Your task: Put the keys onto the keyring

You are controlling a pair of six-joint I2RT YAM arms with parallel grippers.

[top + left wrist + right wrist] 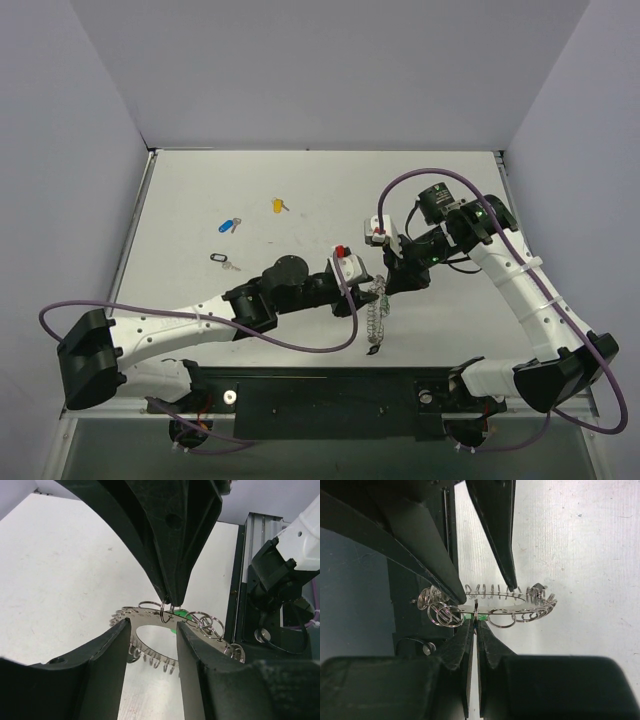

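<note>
keyring (pixel 145 616) at the near middle of the table (pixel 200 200)
right fingers (pixel 490 647) are clenched on its rim, a green key (pixel 181 616) just beside; left fingers (pixel 107 670) stand released around it. a blue key (pixel 229 225), a yellow key (pixel 278 205) and a black key (pixel 222 260) lie well apart at left.

Right gripper (pixel 476 622) pinches keyring (pixel 540 603), perhaps with a green key (pixel 471 615).

From above, the grippers cover only the upper end of the keyring (pixel 376 312), where it is touched. The green key (pixel 184 616) shows only as a sliver behind the ring. My right gripper (pixel 475 621) pinches something thin, the keyring's rim. At the far left of the bench, the blue key (pixel 229 225), yellow key (pixel 279 205) and black key (pixel 221 260) are small but can be made out.
</note>
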